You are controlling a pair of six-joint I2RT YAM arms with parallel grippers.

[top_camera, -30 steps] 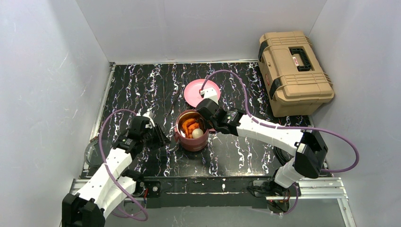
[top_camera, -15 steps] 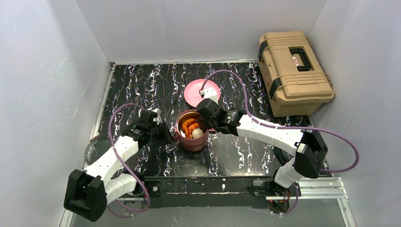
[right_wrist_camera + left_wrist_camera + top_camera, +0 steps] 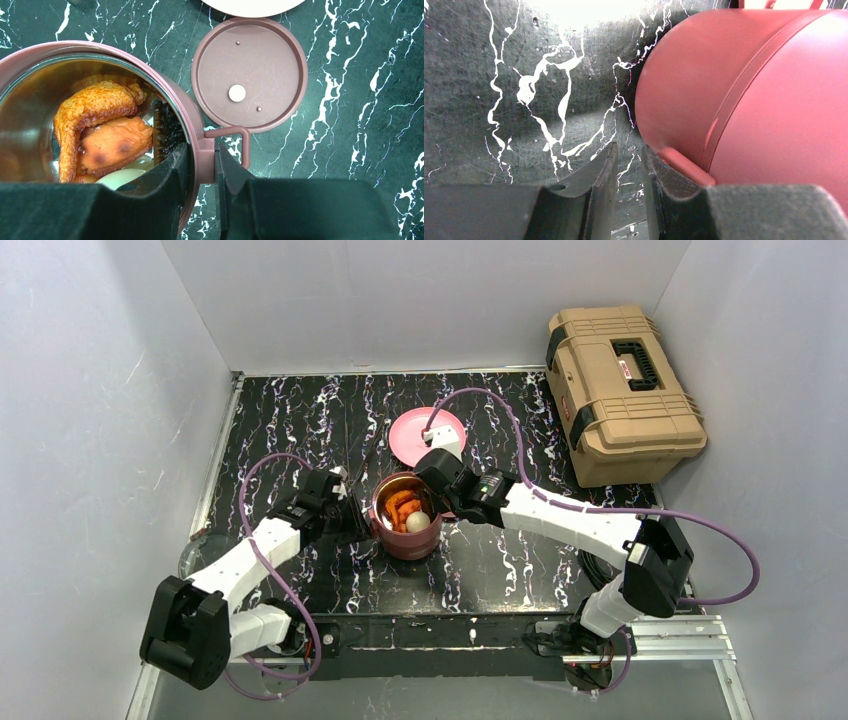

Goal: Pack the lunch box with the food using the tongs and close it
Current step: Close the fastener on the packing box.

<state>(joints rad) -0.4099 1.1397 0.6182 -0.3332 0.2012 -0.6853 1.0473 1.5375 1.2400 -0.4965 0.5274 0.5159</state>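
The maroon lunch box (image 3: 405, 530) stands open mid-table. Inside lies the food: orange-brown chunks (image 3: 100, 125), a white egg-like piece (image 3: 122, 177) and a dark bit (image 3: 167, 125). My right gripper (image 3: 202, 160) is shut on the box's right rim at its hinge block, one finger inside and one outside. A flat disc lid (image 3: 250, 60) with a pale centre dot lies beside the box. My left gripper (image 3: 630, 165) is low at the box's left wall (image 3: 744, 90). Its jaws are narrowly open with nothing between them, and its right finger (image 3: 664, 172) touches a small tab. The slim dark tongs (image 3: 371, 452) lie behind the box.
A pink plate (image 3: 428, 430) sits just behind the right gripper. A large tan toolbox (image 3: 620, 390) fills the back right corner. A clear round thing (image 3: 197, 555) rests at the table's left edge. White walls close in on three sides.
My left arm has swung right and forward, bringing its gripper up against the lunch box's left side, with the jaws slightly narrower. The right arm and the box have stayed still.
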